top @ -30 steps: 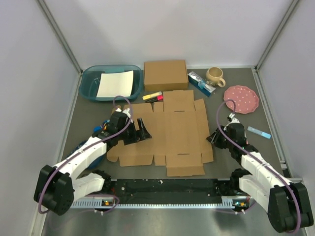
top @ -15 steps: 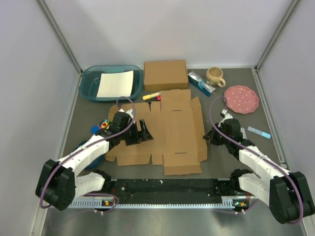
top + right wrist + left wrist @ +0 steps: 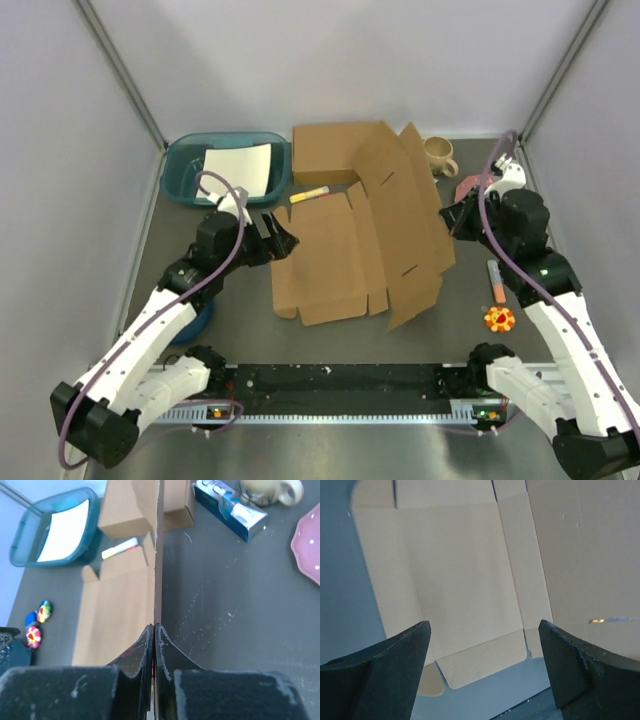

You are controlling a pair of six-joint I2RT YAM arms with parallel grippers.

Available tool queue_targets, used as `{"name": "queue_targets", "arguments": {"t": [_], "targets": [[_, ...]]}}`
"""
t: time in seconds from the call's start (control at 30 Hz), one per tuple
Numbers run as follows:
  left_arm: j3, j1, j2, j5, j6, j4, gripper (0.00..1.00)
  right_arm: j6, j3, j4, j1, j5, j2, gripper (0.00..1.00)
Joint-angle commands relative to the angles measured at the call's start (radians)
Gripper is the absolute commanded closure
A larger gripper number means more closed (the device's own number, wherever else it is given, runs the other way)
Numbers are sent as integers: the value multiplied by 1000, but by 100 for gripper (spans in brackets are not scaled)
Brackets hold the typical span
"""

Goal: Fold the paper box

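Paper box (image 3: 330, 255) is seen mid-worktop (image 3: 330, 345): left half lies flat, right half is tilted up steeply, fold line runs near-to-far. Its right edge is pinched by the clenched right tool (image 3: 452, 218), arm held high, reaching inward. Left tool (image 3: 277, 238) is spread wide, released, over the flat half's left edge, arm stretched forward.

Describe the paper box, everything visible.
The paper box is a plain brown die-cut cardboard sheet with flaps, tabs and cut slots, not yet folded into a box. Its left half lies flat on the dark table; its right half tilts up steeply. The right arm's fingers are shut on its right edge. The left arm's open fingers hover over the flat half's left side.
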Motion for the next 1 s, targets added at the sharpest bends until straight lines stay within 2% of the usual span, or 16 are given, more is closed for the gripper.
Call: {"name": "queue_targets", "arguments": {"t": [0.0, 0.17, 0.2, 0.33, 0.5, 0.6, 0.77, 0.87, 0.9, 0.97], "targets": [[70, -3, -53, -85, 37, 19, 4, -62, 145, -156, 9, -95, 25, 100], [83, -3, -60, -129, 86, 77, 2, -146, 271, -267, 9, -316, 57, 100], [73, -3, -68, -126, 109, 125, 2, -157, 279, -279, 9, -394, 53, 100], [44, -3, -113, -131, 137, 231, 2, -172, 317, -325, 10, -546, 16, 100], [59, -3, -217, -206, 148, 222, 2, -195, 400, -360, 38, -686, -13, 100], [54, -3, -293, -275, 152, 214, 2, -229, 438, -396, 52, -661, 12, 100], [36, -3, -347, -277, 156, 240, 2, -264, 489, -423, 52, -554, 157, 100], [40, -3, -332, -275, 143, 211, 2, -283, 495, -413, 52, -438, 279, 100], [30, -3, -329, -274, 140, 206, 2, -278, 491, -404, 52, -355, 314, 100], [11, -3, -330, -270, 133, 208, 2, -245, 479, -336, 52, -261, 410, 100]]}}
